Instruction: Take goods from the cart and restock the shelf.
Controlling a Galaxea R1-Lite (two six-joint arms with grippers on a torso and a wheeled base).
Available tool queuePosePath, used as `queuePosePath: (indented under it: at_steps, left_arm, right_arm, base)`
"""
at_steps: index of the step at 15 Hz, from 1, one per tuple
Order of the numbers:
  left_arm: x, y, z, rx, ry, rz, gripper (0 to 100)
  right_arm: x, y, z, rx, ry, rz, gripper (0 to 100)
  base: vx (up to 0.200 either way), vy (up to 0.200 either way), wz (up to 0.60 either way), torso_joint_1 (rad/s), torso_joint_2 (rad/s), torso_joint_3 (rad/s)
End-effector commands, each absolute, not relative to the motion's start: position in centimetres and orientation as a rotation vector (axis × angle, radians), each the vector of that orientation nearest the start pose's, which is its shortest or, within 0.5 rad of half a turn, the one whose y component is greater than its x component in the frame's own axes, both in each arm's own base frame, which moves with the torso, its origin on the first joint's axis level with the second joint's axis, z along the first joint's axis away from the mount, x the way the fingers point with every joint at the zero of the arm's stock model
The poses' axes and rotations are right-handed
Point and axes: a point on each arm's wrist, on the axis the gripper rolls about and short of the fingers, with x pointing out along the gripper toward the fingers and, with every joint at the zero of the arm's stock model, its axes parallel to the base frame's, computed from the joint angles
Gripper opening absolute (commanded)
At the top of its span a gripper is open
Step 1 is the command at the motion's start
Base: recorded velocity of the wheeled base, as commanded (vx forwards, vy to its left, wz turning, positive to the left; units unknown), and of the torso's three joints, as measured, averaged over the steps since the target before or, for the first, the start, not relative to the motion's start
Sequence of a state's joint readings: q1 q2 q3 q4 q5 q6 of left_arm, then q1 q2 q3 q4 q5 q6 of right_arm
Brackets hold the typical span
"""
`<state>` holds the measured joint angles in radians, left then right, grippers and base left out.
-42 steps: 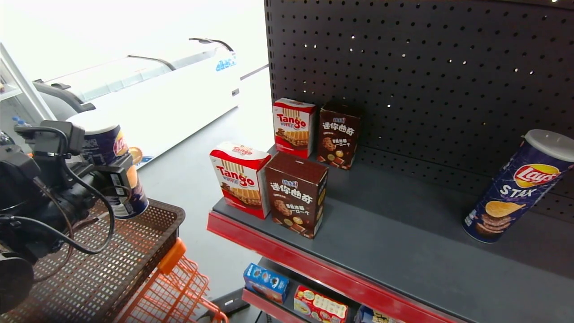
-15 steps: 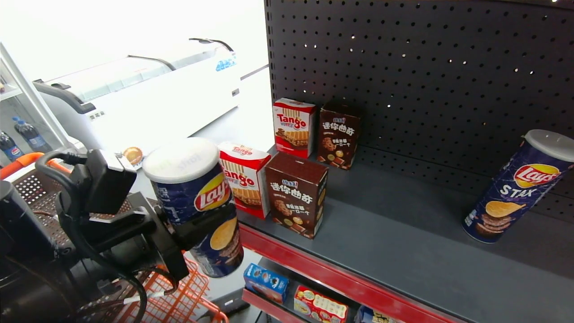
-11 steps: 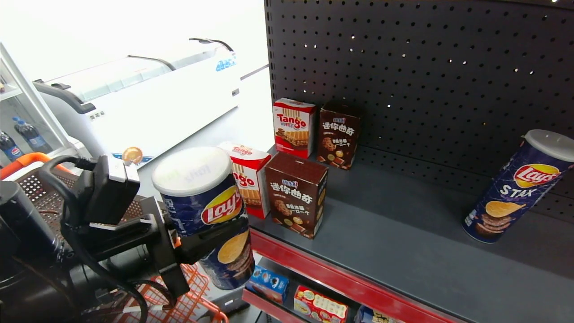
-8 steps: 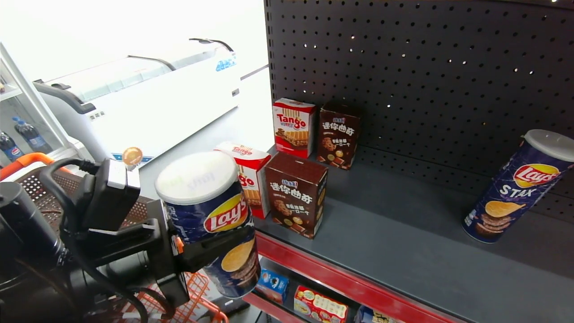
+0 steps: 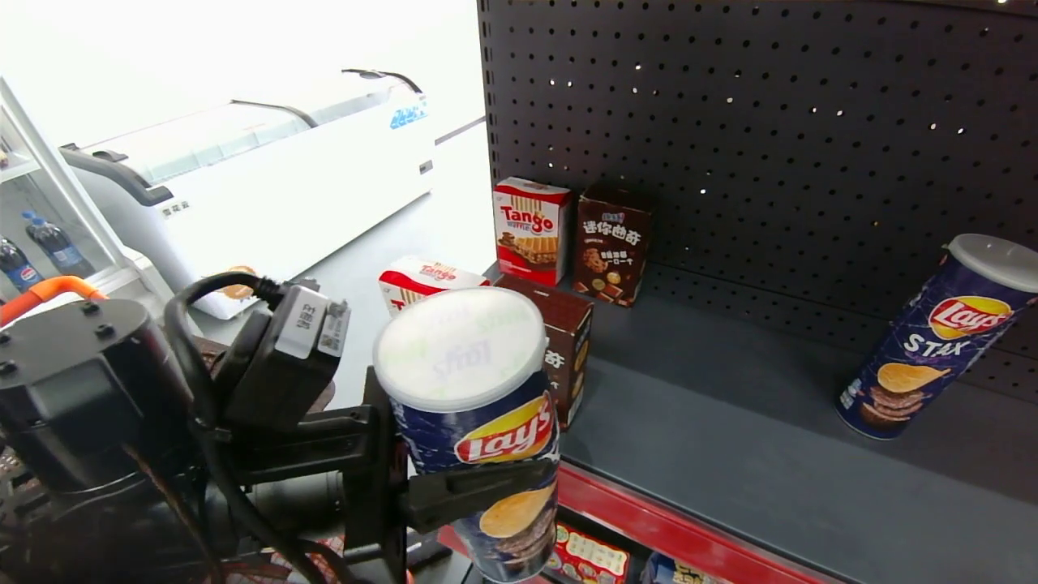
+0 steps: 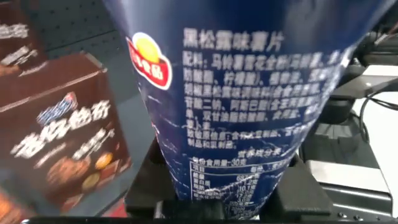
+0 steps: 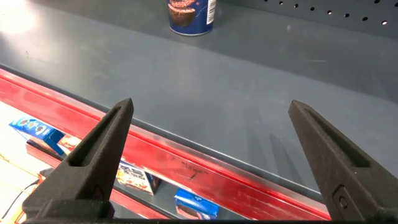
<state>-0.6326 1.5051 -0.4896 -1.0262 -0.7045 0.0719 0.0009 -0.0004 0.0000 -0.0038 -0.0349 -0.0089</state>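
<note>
Grips a tall blue chip can [image 5: 478,422] upright in the left gripper [image 5: 474,487], jaws shut on its lower half, up in the air just in front of the red edge of the shelf [image 5: 730,454] and not yet over it. Looks light and stiff, most likely thin card with a smooth, slippery skin and a bendy plastic lid. Best held round the side, firmly but not so hard as to dent it or crush the chips inside. Tall and thin, so could tip over easily when set down. Right gripper [image 7: 214,162] low by the shelf front, jaws wide, nothing in them. On the shelf: another chip can [image 5: 932,341] near the back wall, a red box [image 5: 531,229] beside a brown box [image 5: 612,243] at the back, a front red box [image 5: 426,280] beside a front brown box [image 5: 572,341]. Small packs [image 5: 588,560] on the lower shelf. Cannot tell the load of the cart [image 5: 36,292], mostly hidden behind the arm
</note>
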Motion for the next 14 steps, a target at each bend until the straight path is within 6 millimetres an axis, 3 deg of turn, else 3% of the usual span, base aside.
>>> queuePosePath:
  at_steps: [1,4,14]
  left_arm:
    - [18.7,-16.7,18.8,0.060,-0.042,-1.386,0]
    - [18.6,-17.9,18.4,0.059,-0.026,-1.427,0]
    - [18.7,-18.0,18.1,0.059,-0.016,-1.430,0]
  right_arm:
    - [-2.3,-0.1,7.6,-0.009,-0.004,-0.034,100]
    - [-2.3,-0.1,7.6,-0.008,-0.004,-0.034,100]
    - [-2.3,-0.1,7.6,-0.009,-0.004,-0.034,100]
  base:
    - [0.000,0.000,0.00,0.000,0.00,0.000]
    - [0.000,0.000,0.00,0.000,0.00,0.000]
    - [0.000,0.000,0.00,0.000,0.00,0.000]
